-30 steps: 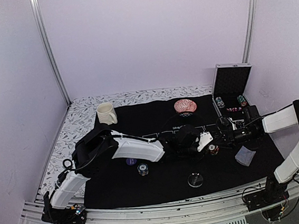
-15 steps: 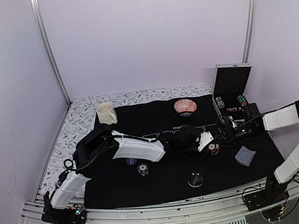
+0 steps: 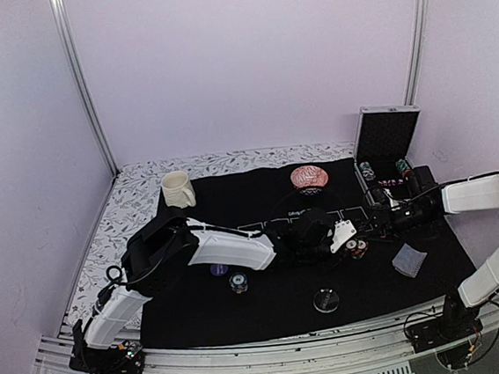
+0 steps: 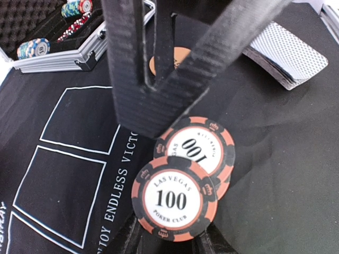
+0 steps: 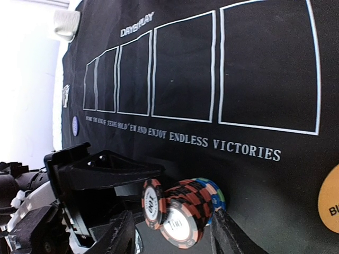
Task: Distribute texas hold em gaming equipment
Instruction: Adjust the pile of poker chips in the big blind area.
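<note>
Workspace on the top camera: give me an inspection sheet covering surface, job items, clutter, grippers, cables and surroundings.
Surface: black poker mat with white card boxes, on floral cloth.
Job's things: two orange-and-black 100 chip stacks side by side; card deck; clear disc; purple disc; small chip stack; more chips in open case.
Clutter: cream mug, red bowl, both toward the back.
Grippers: right gripper open around the two stacks; left gripper facing it, state unclear.
Cables: black loops at left arm base.
Surroundings: plain walls, metal frame posts.

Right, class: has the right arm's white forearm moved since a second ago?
Yes. The white forearm has shifted slightly to the right, toward the arm's own base.
</note>
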`<action>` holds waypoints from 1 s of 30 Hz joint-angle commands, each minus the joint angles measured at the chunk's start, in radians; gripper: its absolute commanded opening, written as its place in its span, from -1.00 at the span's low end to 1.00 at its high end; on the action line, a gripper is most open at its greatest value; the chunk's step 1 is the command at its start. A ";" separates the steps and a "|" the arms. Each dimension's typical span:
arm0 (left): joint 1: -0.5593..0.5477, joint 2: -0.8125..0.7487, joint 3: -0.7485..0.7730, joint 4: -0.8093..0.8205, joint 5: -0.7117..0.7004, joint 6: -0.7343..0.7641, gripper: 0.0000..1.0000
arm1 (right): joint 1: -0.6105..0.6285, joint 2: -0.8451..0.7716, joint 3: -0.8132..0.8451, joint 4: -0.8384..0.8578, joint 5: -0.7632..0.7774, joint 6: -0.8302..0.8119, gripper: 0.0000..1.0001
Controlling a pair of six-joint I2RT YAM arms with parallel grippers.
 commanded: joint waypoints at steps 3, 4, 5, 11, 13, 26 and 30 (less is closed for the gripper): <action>-0.026 0.016 0.020 0.039 -0.027 0.068 -0.35 | -0.005 -0.012 0.017 -0.045 0.064 -0.026 0.06; -0.028 0.015 0.020 0.040 -0.032 0.080 -0.35 | -0.005 -0.016 0.015 -0.045 0.067 -0.026 0.06; -0.032 0.014 0.020 0.044 -0.039 0.093 -0.35 | -0.005 -0.020 0.013 -0.044 0.074 -0.025 0.07; -0.044 0.017 0.026 0.049 -0.058 0.126 -0.35 | -0.005 -0.032 -0.010 -0.018 0.104 0.013 0.04; -0.044 0.018 0.027 0.049 -0.063 0.127 -0.35 | -0.006 -0.034 -0.024 0.003 0.093 0.030 0.03; -0.046 0.041 0.072 0.033 -0.078 0.131 -0.32 | -0.004 -0.030 -0.082 0.088 0.015 0.085 -0.04; -0.046 0.052 0.087 0.021 -0.084 0.129 -0.32 | -0.001 -0.030 -0.095 0.103 -0.005 0.091 -0.14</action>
